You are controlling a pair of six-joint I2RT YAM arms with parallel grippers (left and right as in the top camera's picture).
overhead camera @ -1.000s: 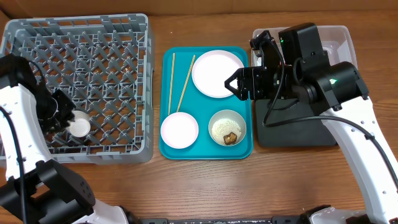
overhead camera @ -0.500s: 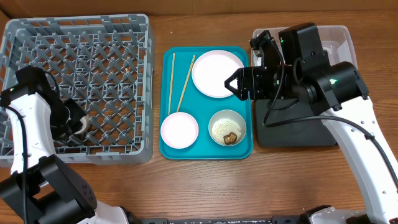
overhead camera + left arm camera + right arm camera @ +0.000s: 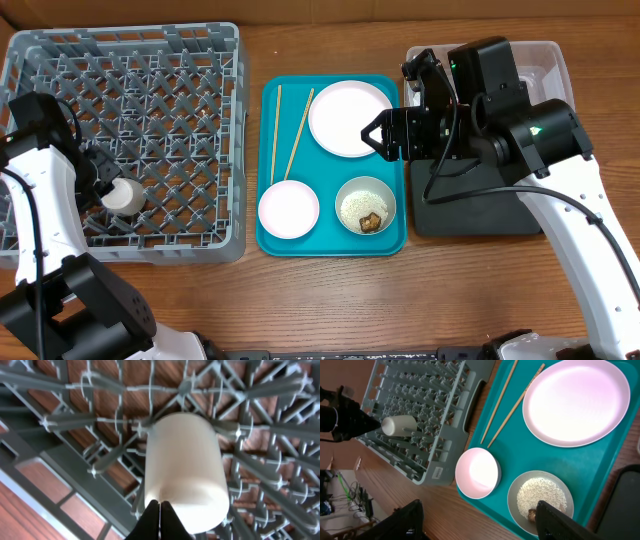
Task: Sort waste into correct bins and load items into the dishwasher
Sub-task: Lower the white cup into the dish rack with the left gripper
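cup [image 3: 127, 197] in rack [image 3: 150, 80], tray [image 3: 327, 176] right of it, tub [image 3: 552, 62] far right

Only the left side changes, over by the near-left corner of the bench. The small white cup [image 3: 125, 197] isn't standing on end in the grip like it is a second ago. It's tipped over and lies on its side on the lattice of the grey dish rack [image 3: 120, 30]. The left tool [image 3: 160, 519] has let go, and its fingers are pinched together with nothing between them, tips right at the cup's end. The left arm [image 3: 50, 200] has swung a little too.
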